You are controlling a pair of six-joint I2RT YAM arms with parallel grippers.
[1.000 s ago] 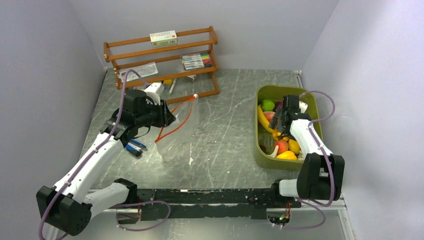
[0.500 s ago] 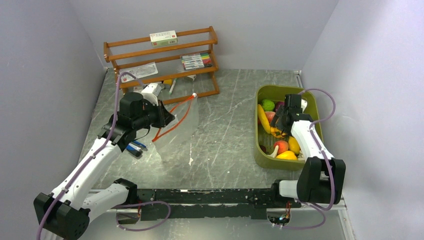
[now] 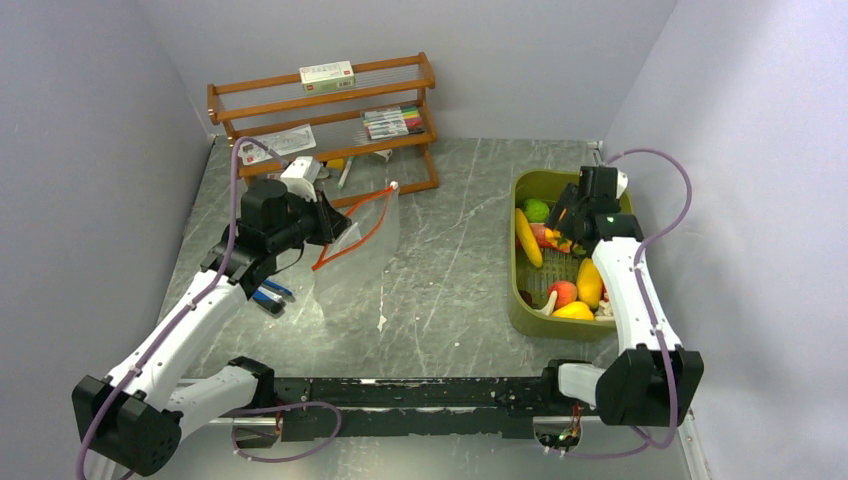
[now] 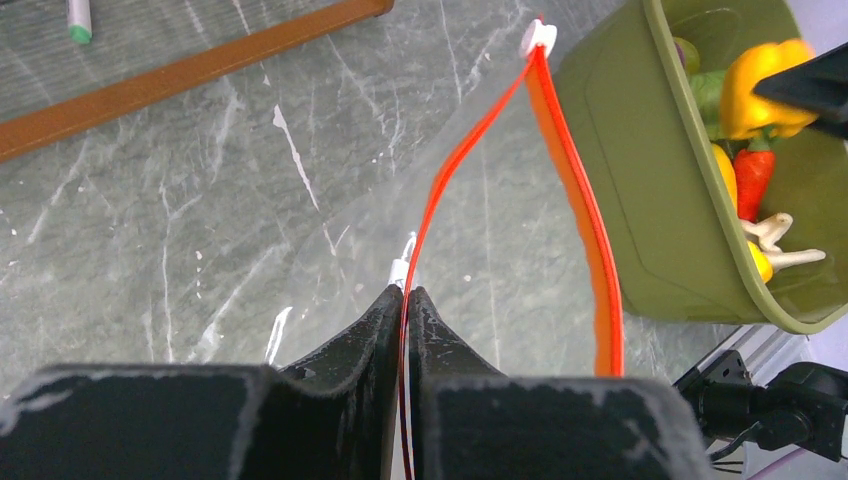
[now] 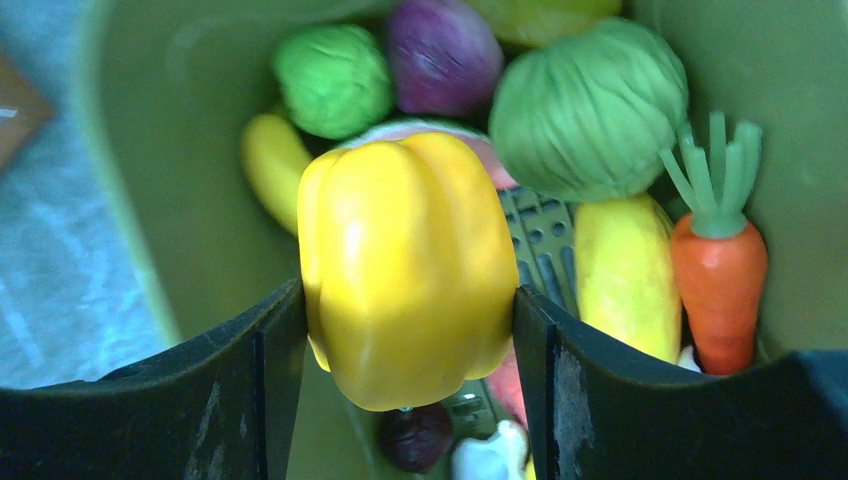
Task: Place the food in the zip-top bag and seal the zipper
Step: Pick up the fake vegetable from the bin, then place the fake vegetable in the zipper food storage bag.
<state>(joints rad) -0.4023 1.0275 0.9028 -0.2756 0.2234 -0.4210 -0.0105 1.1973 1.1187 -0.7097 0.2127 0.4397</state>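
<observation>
Yellow pepper spreads right tool wide; left tool pinches zipper.

Grey marbled table, wooden rack set at its far left, olive-green bin placed along its right side, clear zip-top bag partly rested left of centre, small blue objects laid beside it.

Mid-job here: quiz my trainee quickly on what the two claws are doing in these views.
1. True or false: the right claw grips a yellow bell pepper.
2. The left claw pinches: A) a marker pen, B) the red-orange zipper strip, C) a banana.
3. Fill in: the mouth of the zip-top bag is ____ (open or sealed).
Key: 1 true; 2 B; 3 open.
</observation>
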